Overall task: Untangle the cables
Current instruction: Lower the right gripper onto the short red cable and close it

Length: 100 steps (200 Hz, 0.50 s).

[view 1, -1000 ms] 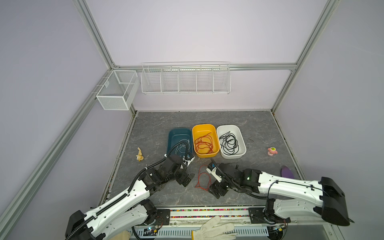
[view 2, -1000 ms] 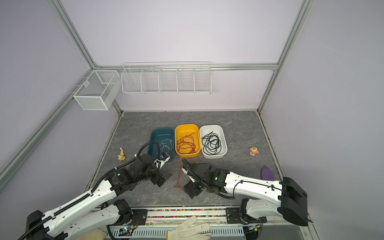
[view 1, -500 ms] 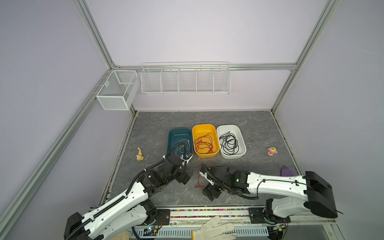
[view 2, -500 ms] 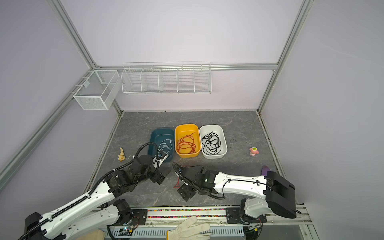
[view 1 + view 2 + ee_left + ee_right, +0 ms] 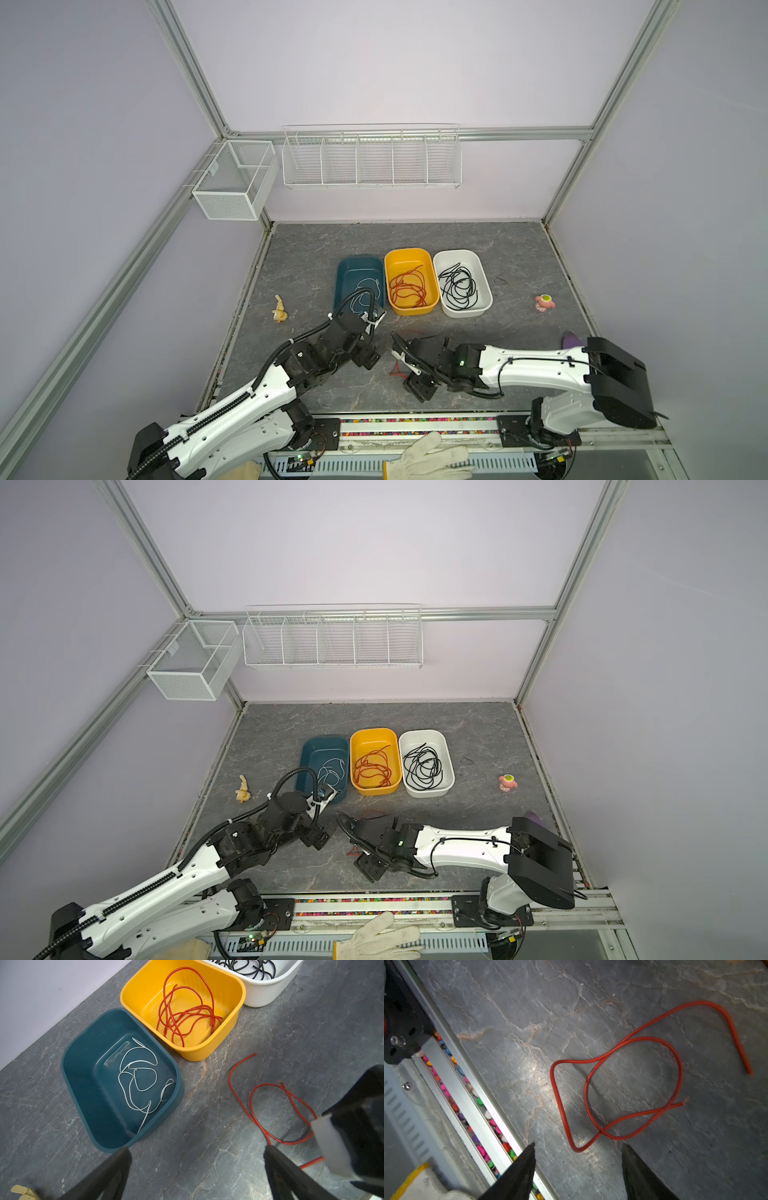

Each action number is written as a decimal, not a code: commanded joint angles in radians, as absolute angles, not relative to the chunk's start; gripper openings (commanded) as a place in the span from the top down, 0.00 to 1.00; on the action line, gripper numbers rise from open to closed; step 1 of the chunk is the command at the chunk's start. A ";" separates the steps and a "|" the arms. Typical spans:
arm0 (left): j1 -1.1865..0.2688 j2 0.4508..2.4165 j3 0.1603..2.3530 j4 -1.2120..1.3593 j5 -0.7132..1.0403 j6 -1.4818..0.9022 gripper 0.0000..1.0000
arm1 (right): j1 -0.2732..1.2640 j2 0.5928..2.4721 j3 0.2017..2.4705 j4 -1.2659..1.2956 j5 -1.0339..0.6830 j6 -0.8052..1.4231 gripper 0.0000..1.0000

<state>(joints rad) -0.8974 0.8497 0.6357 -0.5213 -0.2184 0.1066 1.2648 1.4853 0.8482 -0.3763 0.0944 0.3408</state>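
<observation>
Lilac walls point(image 5: 374, 62), aluminium frame rails point(image 5: 519, 134), white wire baskets point(image 5: 371, 160), grey marbled tabletop point(image 5: 415, 237).

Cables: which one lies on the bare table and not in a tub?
The single red-orange cable looped on the table in front of the yellow tub. All others lie inside that tub, the blue tub or the white tub.

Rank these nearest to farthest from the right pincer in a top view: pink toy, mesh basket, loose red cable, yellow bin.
1. loose red cable, front of table
2. yellow bin, middle of the row
3. pink toy, far right
4. mesh basket, left wall
</observation>
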 commanded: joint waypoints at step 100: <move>-0.907 0.850 0.630 -0.522 -0.234 0.129 0.01 | 1.271 1.554 0.867 -0.330 0.089 0.327 0.67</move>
